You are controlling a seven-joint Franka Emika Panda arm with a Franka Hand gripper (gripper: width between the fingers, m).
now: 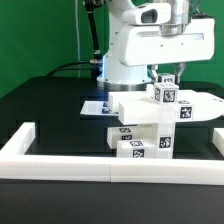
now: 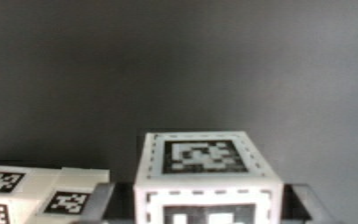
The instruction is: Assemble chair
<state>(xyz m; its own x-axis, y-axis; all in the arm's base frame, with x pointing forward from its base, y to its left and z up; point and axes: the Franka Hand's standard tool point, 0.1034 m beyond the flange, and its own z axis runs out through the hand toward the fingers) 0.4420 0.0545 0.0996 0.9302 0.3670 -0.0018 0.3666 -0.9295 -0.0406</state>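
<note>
The partly built chair [image 1: 140, 128] stands mid-table in the exterior view: chunky white tagged blocks stacked under a flat white slab [image 1: 135, 105]. My gripper [image 1: 166, 78] comes down from above at the chair's right side and is shut on an upright white tagged block [image 1: 167, 96] at the slab's top. In the wrist view the same block [image 2: 202, 160] fills the space between my two fingers [image 2: 108, 200], its tagged face towards the camera, and the gripper [image 2: 206, 208] clamps its sides. Other tagged chair pieces [image 2: 34, 190] lie beside it. Whether the held block touches the slab is hidden.
A long low white border rail [image 1: 100, 166] runs along the table's front, with a short arm [image 1: 20, 140] on the exterior view's left. The marker board [image 1: 97, 106] lies flat behind the chair. The robot's white base [image 1: 130, 50] stands at the back on the black table.
</note>
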